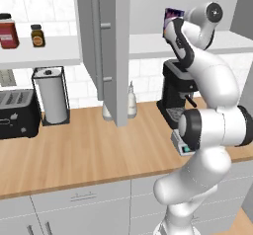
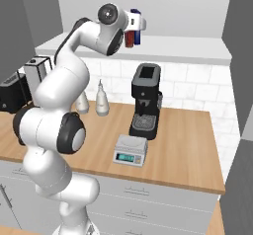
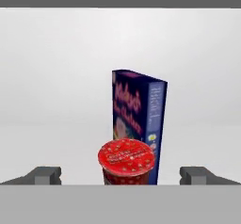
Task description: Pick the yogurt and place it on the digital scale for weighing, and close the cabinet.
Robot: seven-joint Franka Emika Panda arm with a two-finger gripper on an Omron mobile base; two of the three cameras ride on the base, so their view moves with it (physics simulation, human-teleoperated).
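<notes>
While the end effector (image 3: pixel 120 175) stands wide apart and empty at shelf height, the small red tapered yogurt cup (image 3: pixel 126 162) sits beyond and below its fingertips, just before a tall blue-purple box (image 3: pixel 137 119). Below, the wooden surface (image 2: pixel 188 140) carries the silver-grey digital scale (image 2: pixel 131 150) beside a black coffee machine (image 2: pixel 146 100). The grey cabinet door (image 1: pixel 105 46) hangs open; the arm hides most of the scale in the left base view.

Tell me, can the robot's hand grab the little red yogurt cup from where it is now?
Not yet; the hand must first move lower and closer. The gripper is open, with the yogurt standing beyond and below its fingertips and nothing in front of it. The blue-purple box stands just behind it, so the fingers might brush that.
</notes>
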